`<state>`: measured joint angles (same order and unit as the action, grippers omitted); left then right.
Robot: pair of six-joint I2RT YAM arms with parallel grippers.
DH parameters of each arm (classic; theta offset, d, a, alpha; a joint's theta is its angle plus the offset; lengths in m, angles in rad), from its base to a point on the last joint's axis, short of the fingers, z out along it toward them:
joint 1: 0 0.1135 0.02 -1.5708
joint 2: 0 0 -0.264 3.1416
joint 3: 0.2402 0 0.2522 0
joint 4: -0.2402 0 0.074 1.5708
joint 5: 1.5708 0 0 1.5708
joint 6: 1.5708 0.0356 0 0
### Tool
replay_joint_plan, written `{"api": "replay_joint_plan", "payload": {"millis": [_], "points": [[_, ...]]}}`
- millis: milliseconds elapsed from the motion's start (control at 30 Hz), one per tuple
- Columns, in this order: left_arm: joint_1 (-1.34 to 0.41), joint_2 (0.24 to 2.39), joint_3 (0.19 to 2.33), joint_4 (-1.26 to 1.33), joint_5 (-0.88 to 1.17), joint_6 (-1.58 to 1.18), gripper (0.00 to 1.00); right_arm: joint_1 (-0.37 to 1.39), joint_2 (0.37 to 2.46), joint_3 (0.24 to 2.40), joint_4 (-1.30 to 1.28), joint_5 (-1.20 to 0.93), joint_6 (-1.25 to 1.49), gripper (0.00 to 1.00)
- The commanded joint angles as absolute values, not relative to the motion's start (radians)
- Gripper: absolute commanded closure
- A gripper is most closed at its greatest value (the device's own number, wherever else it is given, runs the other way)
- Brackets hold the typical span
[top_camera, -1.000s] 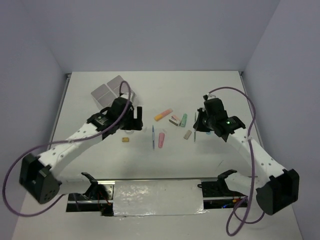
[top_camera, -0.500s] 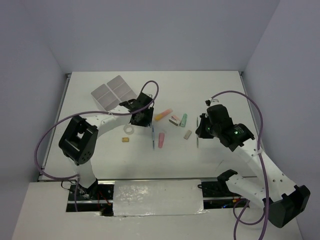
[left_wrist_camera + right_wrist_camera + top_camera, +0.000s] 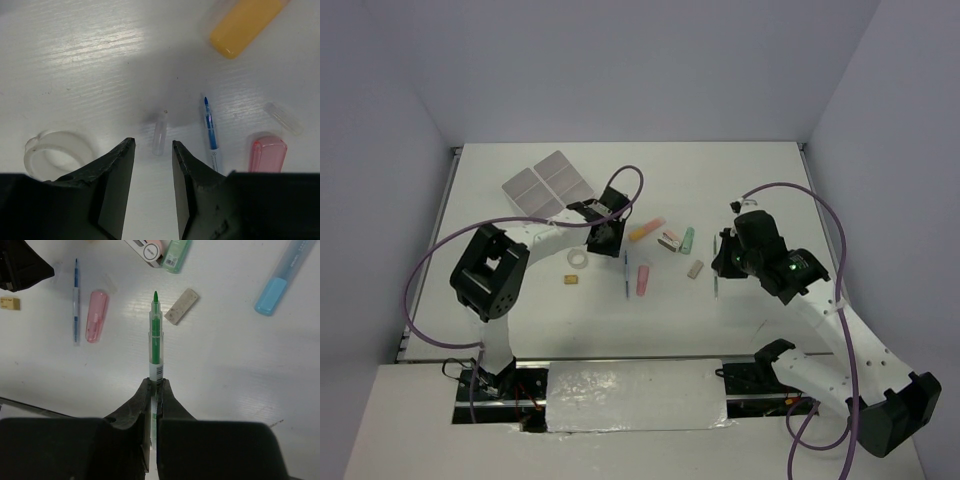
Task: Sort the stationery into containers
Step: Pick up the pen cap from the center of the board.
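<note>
**Right side.** My right gripper (image 3: 153, 387) is clenched on the middle of a thin green-tipped pen (image 3: 156, 335). The pen sticks straight out ahead of the fingers, tip toward the top of the wrist frame. I judge the mid-barrel grip leaves the pen sticking out on both sides of the fingers. It looks lifted off the table (image 3: 240, 365), but I cannot be sure. Beyond the tip lie the grey eraser (image 3: 181, 305) and, at upper right, the light blue marker (image 3: 282, 277).

**Left side.** My left gripper (image 3: 151, 150) has its jaws part-way apart and holds nothing. The near end of a small clear cap (image 3: 159, 134) shows in the gap, with table visible on both sides of it, so there is no contact. I judge the jaws are lined up astride the cap for a pinch across its width. The tape ring (image 3: 52, 155) sits at lower left. The blue pen (image 3: 210, 130) is just right of the cap, the pink marker (image 3: 267, 152) is at lower right and the orange marker (image 3: 247, 22) at upper right.

**Goal.** The containers (image 3: 548, 183) sit at the upper left of the overhead frame, near my left gripper and well apart from the right one. Nothing shows inside them that I can make out.

**Pose.** The left arm is folded at mid-left, forearm running right toward centre, wrist tipped down at the table. The right arm stretches from the lower right corner up and left, wrist bent down over the right edge of the scatter.
</note>
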<state>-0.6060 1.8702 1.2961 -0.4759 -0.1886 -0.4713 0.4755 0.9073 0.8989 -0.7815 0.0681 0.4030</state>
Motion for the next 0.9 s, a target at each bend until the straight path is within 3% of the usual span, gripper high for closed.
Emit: {"api": "replay_joint_plan", "payload": {"millis": [0, 267, 667, 767, 867], "points": [[-0.609, 1.898, 1.301, -0.465, -0.176, -0.46, 0.52, 0.486, 0.896, 0.894, -0.773, 0.075, 0.393, 1.0], [-0.611, 1.939, 1.308, -0.453, -0.163, -0.457, 0.53, 0.486, 0.897, 0.891, -0.77, 0.071, 0.391, 1.0], [-0.612, 1.954, 1.27, -0.472, -0.19, -0.474, 0.91, 0.488, 0.89, 0.87, -0.747, 0.049, 0.391, 1.0], [-0.611, 1.921, 1.256, -0.463, -0.163, -0.485, 0.99, 0.489, 0.876, 0.839, -0.691, -0.047, 0.377, 1.0], [-0.612, 1.835, 1.235, -0.434, -0.112, -0.514, 1.0, 0.494, 0.83, 0.775, -0.525, -0.217, 0.385, 1.0]]}}
